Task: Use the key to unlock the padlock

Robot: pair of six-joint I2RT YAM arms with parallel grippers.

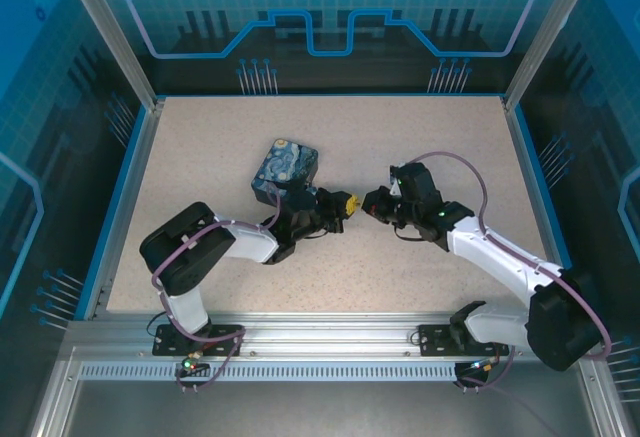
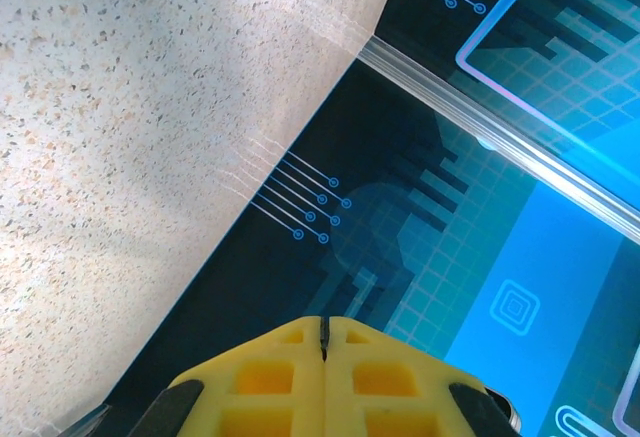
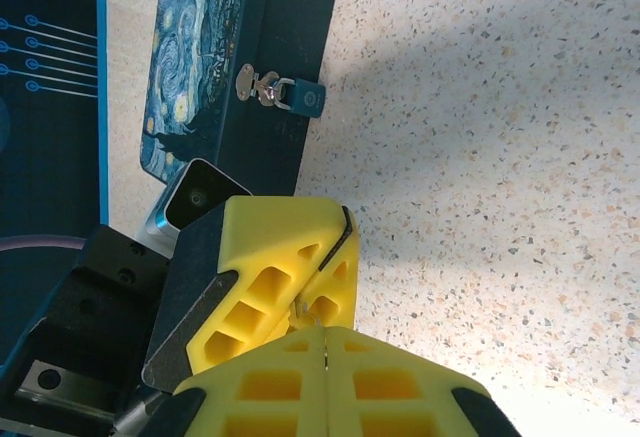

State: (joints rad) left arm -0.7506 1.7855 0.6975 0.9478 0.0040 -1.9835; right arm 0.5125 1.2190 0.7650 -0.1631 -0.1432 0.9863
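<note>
A blue padlock (image 3: 303, 98) hangs by its silver shackle from the hasp of a dark blue night-sky box (image 3: 215, 47), which also lies at mid-table (image 1: 285, 169). My left gripper (image 1: 347, 203) and right gripper (image 1: 371, 203) meet tip to tip just right of the box. In the right wrist view the left gripper (image 3: 335, 242) has its yellow fingers pressed together, and so has my right gripper (image 3: 323, 345). A tiny pale bit of the key (image 3: 303, 312) shows between the two tips, its ends lost in both seams. In the left wrist view the left gripper (image 2: 323, 333) is shut.
The speckled table (image 1: 440, 142) has bare room to the right of and behind the grippers. Metal posts and blue printed walls (image 1: 330, 27) close the workspace; the left wrist camera looks at the wall (image 2: 480, 257) past the table edge.
</note>
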